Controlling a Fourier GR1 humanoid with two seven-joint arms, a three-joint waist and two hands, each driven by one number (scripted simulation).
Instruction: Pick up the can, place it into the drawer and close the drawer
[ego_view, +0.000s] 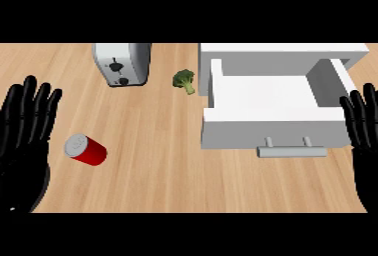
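Note:
A red can (86, 150) with a grey lid stands upright on the wooden counter at the lower left. Just left of it my left hand (26, 135) rests open, fingers up, apart from the can. The white drawer (275, 131) stands pulled open at the right, its inside bare, with a grey handle (291, 150) on its front. My right hand (363, 125) rests open at the right edge, beside the drawer's front right corner.
A silver toaster (122, 62) stands at the back left. A small piece of broccoli (184, 80) lies between the toaster and the drawer. The white cabinet body (280, 52) sits behind the drawer.

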